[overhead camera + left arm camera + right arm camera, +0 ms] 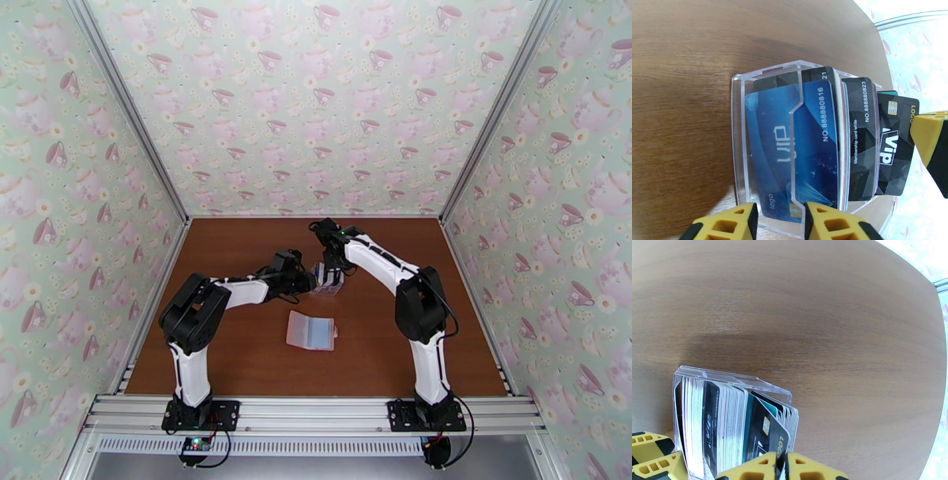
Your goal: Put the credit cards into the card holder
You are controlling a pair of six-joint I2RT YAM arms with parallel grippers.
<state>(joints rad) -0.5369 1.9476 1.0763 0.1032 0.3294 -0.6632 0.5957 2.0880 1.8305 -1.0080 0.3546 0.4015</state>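
In the left pincer's [782, 223] clamped rack [730, 378], right pincer [784, 468] is pinching a black card [768, 433]; holder [311, 331] is lying nearward, between both arms.

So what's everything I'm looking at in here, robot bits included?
table: one, brown wood, under everything.
clear rack: one, transparent, mid-table.
credit cards: many, blue, black, white, standing in the clear rack.
black card: one, sticking out of the rack's end.
card holder: one, pink, lying open nearer the arm bases.
walls: three, teacup wallpaper, around the table.
left gripper: one, yellow fingers, clamped on the clear rack.
right gripper: one, yellow fingers, pinching the black card.
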